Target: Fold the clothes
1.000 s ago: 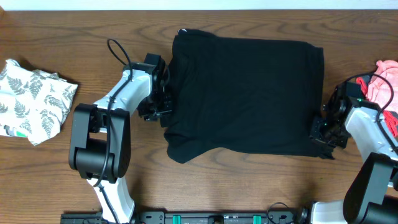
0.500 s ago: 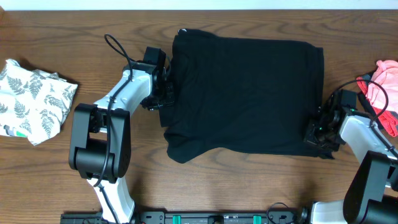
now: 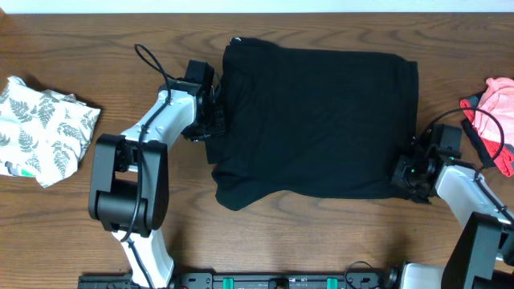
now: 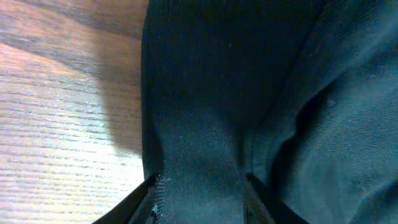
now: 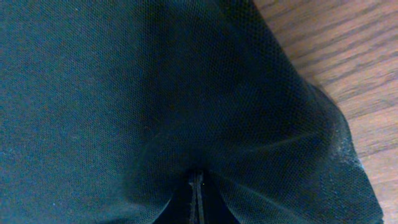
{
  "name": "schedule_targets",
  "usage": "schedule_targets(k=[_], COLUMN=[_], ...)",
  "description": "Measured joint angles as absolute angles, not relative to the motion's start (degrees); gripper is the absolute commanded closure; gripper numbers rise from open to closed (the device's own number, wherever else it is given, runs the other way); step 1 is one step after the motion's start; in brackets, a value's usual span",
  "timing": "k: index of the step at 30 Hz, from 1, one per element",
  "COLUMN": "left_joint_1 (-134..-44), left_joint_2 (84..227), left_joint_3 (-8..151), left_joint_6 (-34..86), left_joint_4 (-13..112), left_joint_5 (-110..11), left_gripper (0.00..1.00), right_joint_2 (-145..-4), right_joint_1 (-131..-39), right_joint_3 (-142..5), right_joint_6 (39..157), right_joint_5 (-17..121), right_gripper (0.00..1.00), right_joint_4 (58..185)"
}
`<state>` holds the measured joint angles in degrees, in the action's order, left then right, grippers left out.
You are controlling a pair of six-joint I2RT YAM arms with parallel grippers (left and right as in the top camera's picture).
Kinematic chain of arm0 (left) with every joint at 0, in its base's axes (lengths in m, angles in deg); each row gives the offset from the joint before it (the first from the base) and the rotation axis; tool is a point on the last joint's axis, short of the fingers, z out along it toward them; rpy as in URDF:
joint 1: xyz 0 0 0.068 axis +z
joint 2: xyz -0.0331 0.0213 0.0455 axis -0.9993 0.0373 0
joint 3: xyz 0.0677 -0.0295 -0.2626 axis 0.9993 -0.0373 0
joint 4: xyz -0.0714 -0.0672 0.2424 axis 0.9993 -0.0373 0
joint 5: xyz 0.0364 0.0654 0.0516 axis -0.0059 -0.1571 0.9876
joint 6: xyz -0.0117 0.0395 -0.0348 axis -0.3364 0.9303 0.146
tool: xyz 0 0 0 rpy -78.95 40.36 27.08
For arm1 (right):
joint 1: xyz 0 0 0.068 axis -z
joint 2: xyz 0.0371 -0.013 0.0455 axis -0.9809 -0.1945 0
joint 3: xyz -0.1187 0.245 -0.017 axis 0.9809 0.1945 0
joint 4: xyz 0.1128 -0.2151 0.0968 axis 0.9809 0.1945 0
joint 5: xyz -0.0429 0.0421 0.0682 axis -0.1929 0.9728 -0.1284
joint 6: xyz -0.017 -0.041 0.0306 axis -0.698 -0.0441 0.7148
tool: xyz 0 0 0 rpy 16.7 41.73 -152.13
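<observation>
Overhead, the left gripper (image 3: 211, 128) is partly open at the left edge of the black garment (image 3: 317, 120), and the right gripper (image 3: 404, 173) pinches its near right corner.

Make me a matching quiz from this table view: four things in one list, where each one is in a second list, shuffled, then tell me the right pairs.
Things:
1. black garment
2. fern-print cloth
3. coral-pink cloth
4. right gripper

Places:
A. at the right edge of the table
B. at the near right corner of the black garment
C. spread out in the middle of the table
D. at the left end of the table

Pairs: 1-C, 2-D, 3-A, 4-B.
</observation>
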<state>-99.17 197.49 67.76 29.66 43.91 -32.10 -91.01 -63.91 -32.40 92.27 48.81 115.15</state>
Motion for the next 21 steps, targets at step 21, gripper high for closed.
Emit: schedule_targets(k=[21], left_joint_1=[-99.17], left_joint_2=[188.92], left_joint_3=[67.72], left_joint_6=[29.59], left_joint_4=[46.14], left_joint_5=[-34.94], left_gripper=[0.63], right_joint_2=[-90.79], right_joint_1=[-63.91], right_joint_3=[-31.68], right_joint_6=[92.27], right_joint_5=[49.27], right_gripper=[0.99], right_joint_4=[113.99])
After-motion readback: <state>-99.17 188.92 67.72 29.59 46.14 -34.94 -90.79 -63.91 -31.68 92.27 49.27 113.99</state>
